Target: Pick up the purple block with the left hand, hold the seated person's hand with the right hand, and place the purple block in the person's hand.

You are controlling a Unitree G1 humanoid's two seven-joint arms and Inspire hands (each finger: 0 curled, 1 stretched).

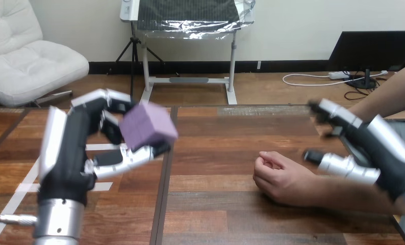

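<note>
You have the left hand [70,153] clamped on the purple block [148,126]; its fingers [108,98] curl over the block's upper left side and its thumb [124,160] sits under the lower edge. The block is at that hand's fingertips, tilted on a corner, up off the bench [216,204].

The right hand [379,148] is wide; its fingers reach out roughly straight from the palm, the thumb [333,162] juts out below them, and it holds nothing.

The person's hand [282,176] rests on the bench just beyond and below that thumb's tip, loosely curled; the right hand's fingers stand above it, apart from it. The person's forearm [353,196] runs back under the right hand's palm; you can't tell whether they touch there.

The block is well apart from the person's hand; bare bench lies between the left hand's fingertips and the person's hand.
</note>
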